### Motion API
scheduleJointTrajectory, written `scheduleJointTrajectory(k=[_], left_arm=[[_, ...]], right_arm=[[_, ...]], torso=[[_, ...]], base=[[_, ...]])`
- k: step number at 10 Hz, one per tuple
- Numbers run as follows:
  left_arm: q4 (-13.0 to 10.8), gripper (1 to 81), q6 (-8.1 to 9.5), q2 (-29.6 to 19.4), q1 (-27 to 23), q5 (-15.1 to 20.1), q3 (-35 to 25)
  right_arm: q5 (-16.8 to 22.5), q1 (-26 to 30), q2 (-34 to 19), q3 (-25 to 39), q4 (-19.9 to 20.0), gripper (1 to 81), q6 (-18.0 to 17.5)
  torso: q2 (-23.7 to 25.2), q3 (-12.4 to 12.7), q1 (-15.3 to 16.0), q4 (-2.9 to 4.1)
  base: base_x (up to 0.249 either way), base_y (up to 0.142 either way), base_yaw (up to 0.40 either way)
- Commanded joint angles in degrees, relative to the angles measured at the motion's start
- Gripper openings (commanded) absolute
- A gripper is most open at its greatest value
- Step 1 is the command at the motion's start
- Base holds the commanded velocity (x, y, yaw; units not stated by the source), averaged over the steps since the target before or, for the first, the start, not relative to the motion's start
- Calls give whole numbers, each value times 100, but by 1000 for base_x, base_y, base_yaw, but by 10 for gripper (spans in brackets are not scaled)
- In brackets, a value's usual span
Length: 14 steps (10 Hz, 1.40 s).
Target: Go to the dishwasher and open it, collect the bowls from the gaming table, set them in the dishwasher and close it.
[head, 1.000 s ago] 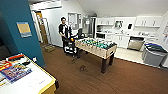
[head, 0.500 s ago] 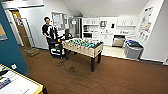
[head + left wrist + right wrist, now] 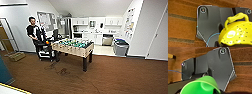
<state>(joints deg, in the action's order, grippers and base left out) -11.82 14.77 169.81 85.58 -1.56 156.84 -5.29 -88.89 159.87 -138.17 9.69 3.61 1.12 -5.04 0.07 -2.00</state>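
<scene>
Room: we face a brown carpet (image 3: 120,75) with a table-football table (image 3: 73,47) in the middle and a kitchen area of white cabinets (image 3: 96,21) at the far end.
Dishwasher: we see the dishwasher (image 3: 107,40) as a steel front under the far counter, well apart from us, just beside the grey bins (image 3: 121,47).
Gaming table: a white corner with a yellow edge (image 3: 15,87) sits at the lower left of the head view.
Person: a person (image 3: 33,33) stands behind a dark cart, left of the table-football table.
Bowls: the yellow bowl (image 3: 236,34), perforated and with a handle, sits close under the left wrist; the green bowl (image 3: 201,86) sits close under the right wrist, both above carpet.
Left pincer: we cannot tell whether it is spread or pinching.
Right pincer: we cannot tell either.
</scene>
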Motion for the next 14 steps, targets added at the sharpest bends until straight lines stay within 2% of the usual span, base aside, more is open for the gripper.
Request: scheduleJointTrajectory(k=[1, 6, 14], left_arm=[[22, 10, -19, -61, -230, 305, 22], [31, 10, -19, -70, -230, 305, 22], [4, 10, -19, -35, -221, 305, 22]], right_arm=[[336, 236, -102, 37, -73, 10, 26], [336, 253, -93, 37, -73, 10, 35], [336, 244, -93, 37, -73, 10, 26]], torso=[[0, 0, 0, 0], [0, 0, 0, 0], [5, 0, 0, 0]], base=[[0, 0, -133], [130, -13, 0], [157, -77, 0]])
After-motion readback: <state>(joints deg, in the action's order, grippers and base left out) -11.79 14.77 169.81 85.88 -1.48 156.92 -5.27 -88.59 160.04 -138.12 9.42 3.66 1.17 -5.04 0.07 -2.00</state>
